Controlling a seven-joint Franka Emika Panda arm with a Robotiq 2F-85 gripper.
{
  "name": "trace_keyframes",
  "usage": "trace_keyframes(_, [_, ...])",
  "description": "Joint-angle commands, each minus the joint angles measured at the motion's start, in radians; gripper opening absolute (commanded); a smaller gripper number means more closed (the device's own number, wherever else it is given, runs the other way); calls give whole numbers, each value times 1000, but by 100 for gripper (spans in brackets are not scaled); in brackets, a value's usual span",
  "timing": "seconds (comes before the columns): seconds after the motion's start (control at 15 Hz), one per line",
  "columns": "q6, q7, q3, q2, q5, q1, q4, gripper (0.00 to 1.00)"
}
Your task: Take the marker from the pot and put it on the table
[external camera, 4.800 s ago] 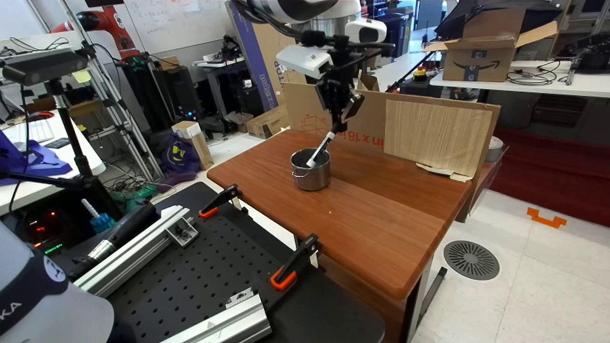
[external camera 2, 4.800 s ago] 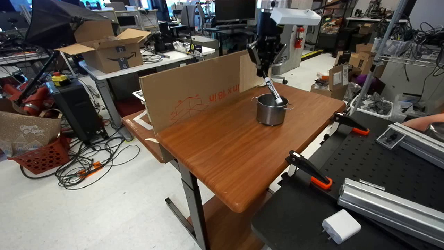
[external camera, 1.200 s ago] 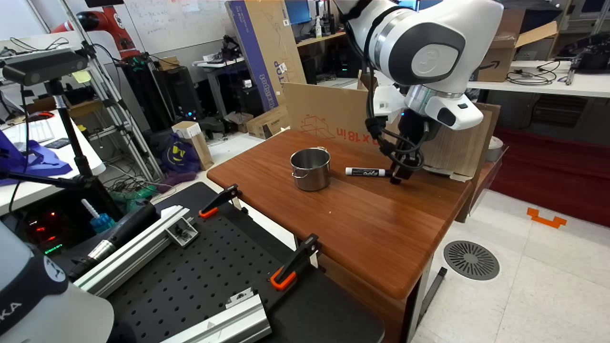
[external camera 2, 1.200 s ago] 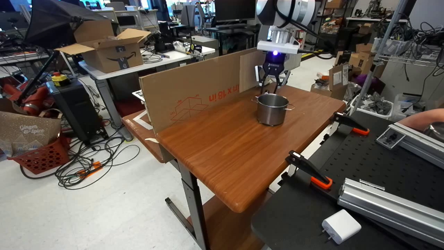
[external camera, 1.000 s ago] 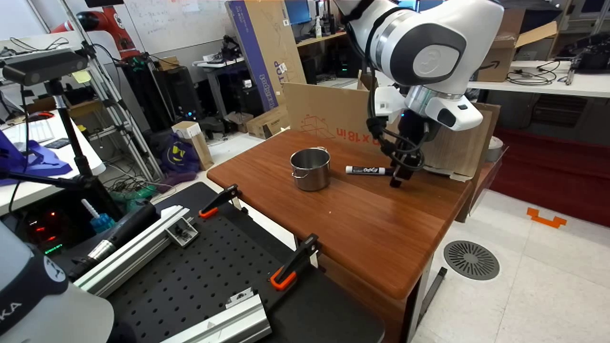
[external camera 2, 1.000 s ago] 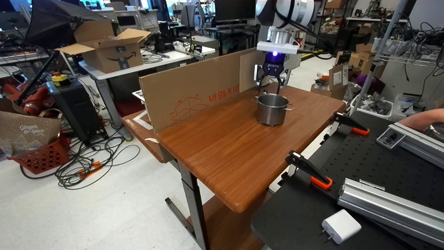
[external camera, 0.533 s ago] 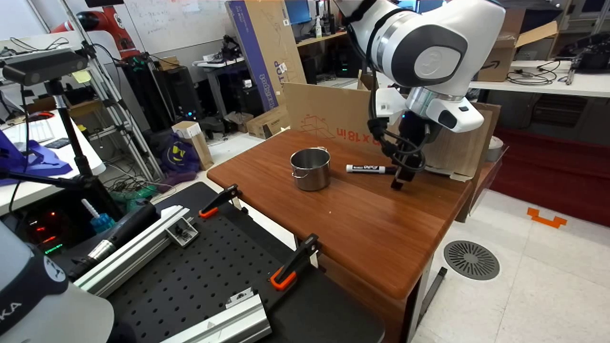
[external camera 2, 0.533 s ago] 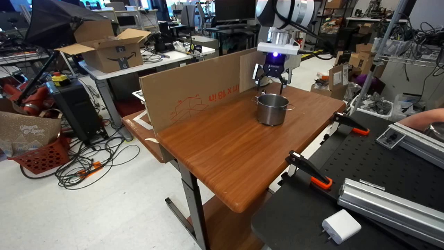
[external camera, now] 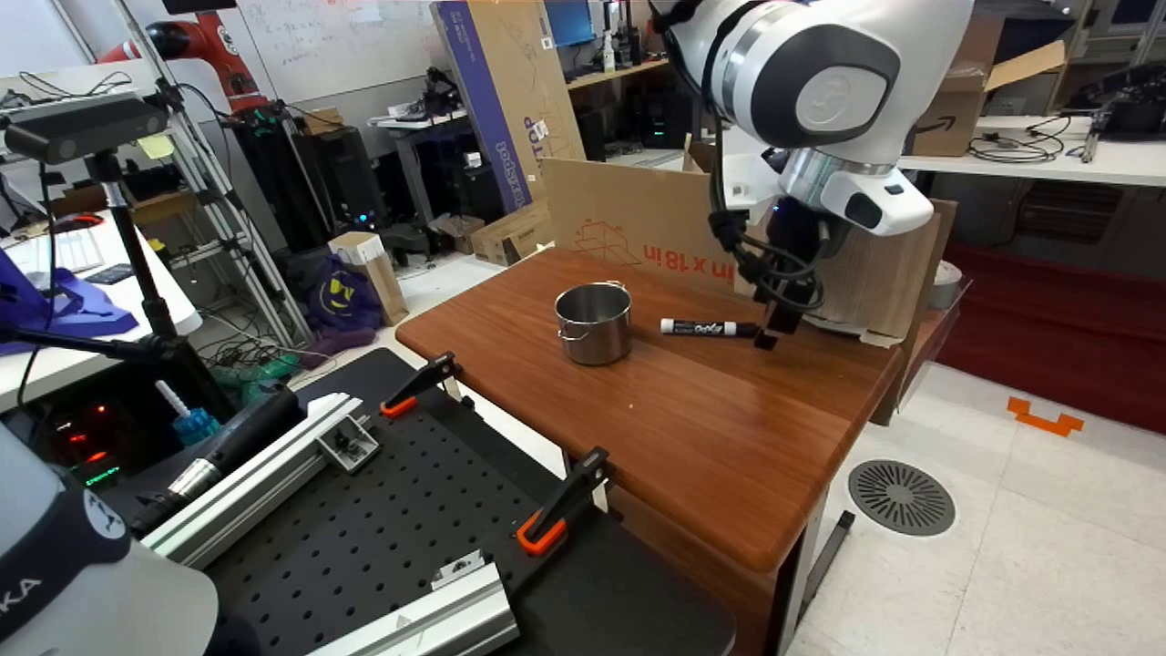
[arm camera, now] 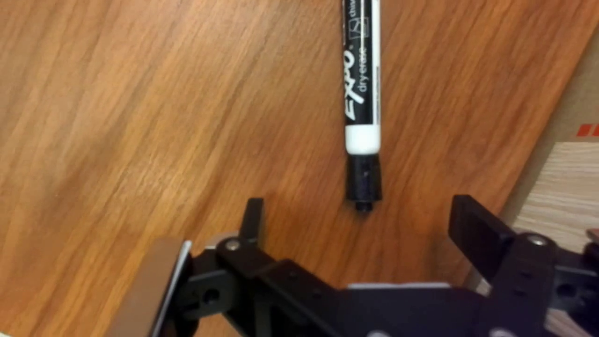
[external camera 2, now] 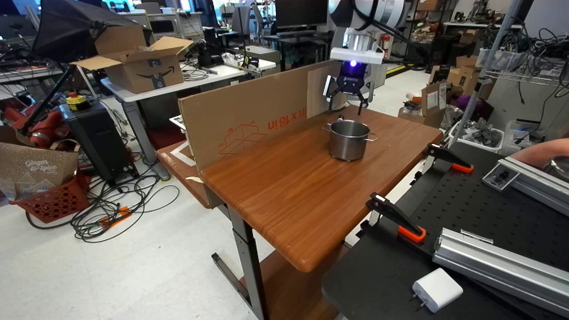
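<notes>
The marker [external camera: 709,328], white and black with a black cap, lies flat on the reddish-brown table [external camera: 710,437], beside the pot. In the wrist view the marker [arm camera: 361,93] points its cap end at the gap between the fingers. The silvery pot [external camera: 594,333] stands upright with nothing visible inside; its handles show in an exterior view [external camera 2: 348,146], where it hides most of the marker. My gripper [arm camera: 358,210] is open and empty, with fingertips wide apart on either side of the cap, not touching it. In an exterior view the gripper [external camera 2: 345,110] is just above the table, behind the pot.
A cardboard panel [external camera 2: 249,120] stands upright along the table edge, close to my gripper. A black perforated board [external camera: 392,510] with clamps [external camera: 569,497] and metal rails adjoins the opposite side. A white plug [external camera 2: 438,290] lies on that board.
Earlier my gripper held the marker tilted at the pot; now the marker lies on the table. The gripper opened wider and came down. The marker rolled a little; the pot stayed put.
</notes>
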Motion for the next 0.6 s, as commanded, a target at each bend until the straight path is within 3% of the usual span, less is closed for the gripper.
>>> trace_keyframes(0.0, [25,-65,-3,-106,-1,2,-105,100])
trace_keyframes(0.07, [46,-91,-2,-134,-2,3,-139,100])
trace_keyframes(0.13, [0,-46,-6,-68,2,1,-49,100])
trace_keyframes(0.53, [19,-77,-5,-117,2,1,-115,100])
